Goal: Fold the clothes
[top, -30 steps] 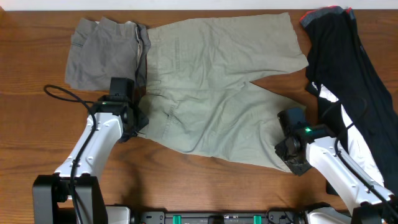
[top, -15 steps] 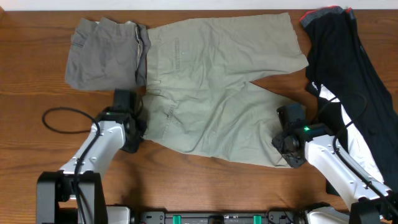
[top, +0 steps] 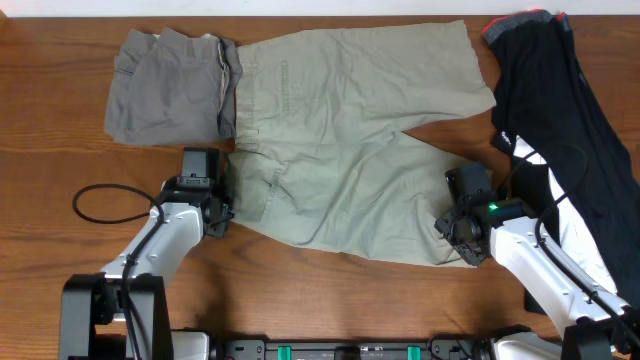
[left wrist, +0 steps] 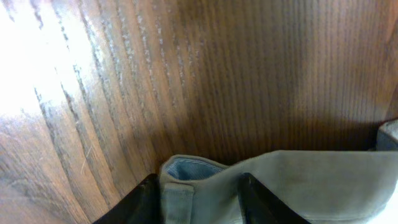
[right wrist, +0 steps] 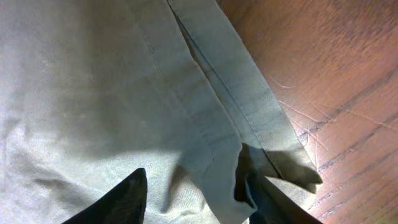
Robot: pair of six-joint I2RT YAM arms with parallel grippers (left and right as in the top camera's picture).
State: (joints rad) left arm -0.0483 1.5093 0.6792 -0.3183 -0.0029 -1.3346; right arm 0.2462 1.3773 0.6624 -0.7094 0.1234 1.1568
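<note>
The light khaki shorts lie spread flat across the middle of the table. My left gripper is at their near waistband corner. In the left wrist view its jaws are closing on the waistband, whose blue lining shows. My right gripper is at the near leg's hem. In the right wrist view its open jaws straddle a raised ridge of the khaki cloth. Grey shorts lie folded at the far left. A long black white-lined garment lies along the right.
The bare wooden table shows at the left and along the near edge. A black cable loops on the table beside the left arm. The black garment's lower end lies under the right arm.
My left gripper has lowered slightly and turned at the waistband corner and its cable loop has moved. My right gripper has edged a little left at the hem. The clothes lie as before.
</note>
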